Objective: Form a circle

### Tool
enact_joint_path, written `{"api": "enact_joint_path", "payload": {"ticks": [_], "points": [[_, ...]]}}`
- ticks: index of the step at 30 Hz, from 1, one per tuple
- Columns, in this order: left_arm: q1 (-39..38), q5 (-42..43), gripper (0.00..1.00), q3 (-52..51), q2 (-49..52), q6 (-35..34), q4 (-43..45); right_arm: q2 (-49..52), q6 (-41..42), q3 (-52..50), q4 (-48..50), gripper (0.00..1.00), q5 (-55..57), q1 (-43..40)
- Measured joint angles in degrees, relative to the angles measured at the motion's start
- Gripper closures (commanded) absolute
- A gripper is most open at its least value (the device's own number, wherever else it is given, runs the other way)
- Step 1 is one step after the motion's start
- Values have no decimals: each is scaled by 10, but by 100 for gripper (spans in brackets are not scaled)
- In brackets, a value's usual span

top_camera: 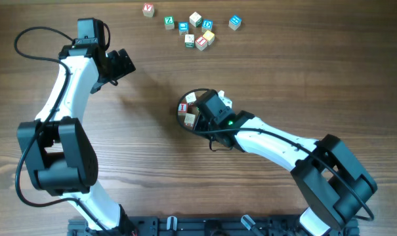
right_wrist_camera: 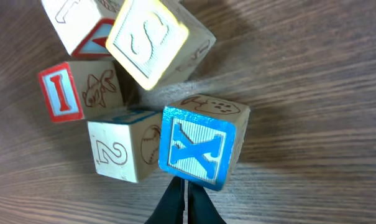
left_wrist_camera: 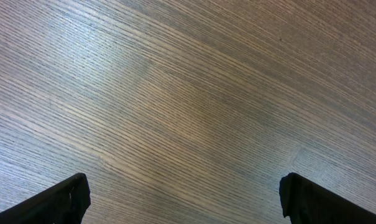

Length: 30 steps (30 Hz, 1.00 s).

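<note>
Five small wooden letter cubes sit packed in a tight ring, the circle [top_camera: 187, 110], at the table's middle. The right wrist view shows a blue X cube [right_wrist_camera: 197, 149], a pale 2 cube [right_wrist_camera: 116, 152], a red I cube [right_wrist_camera: 63, 92], a yellow cube [right_wrist_camera: 149, 40] and a red-edged cube [right_wrist_camera: 76, 22]. My right gripper [right_wrist_camera: 185, 190] is shut with nothing in it, its tips right at the lower edge of the blue X cube. Overhead, it [top_camera: 205, 108] covers part of the ring. My left gripper [top_camera: 123, 63] stands open over bare wood, its fingers [left_wrist_camera: 57, 202] wide apart.
Several loose letter cubes [top_camera: 191, 29] lie scattered along the far edge of the wooden table [top_camera: 283, 72]. The right arm stretches in from the near right corner, and the left arm stands along the left side.
</note>
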Motion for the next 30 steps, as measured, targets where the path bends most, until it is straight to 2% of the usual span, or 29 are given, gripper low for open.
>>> {"api": "enact_joint_path", "payload": {"ticks": [15,19,30], "points": [[0,0,0,0,0,0,0,0,-2,0,23,96,8,0],[0,0,0,0,0,0,0,0,-28,0,30,96,-16,0],[0,0,0,0,0,0,0,-99,-60,8,-85,96,-8,-26]]}}
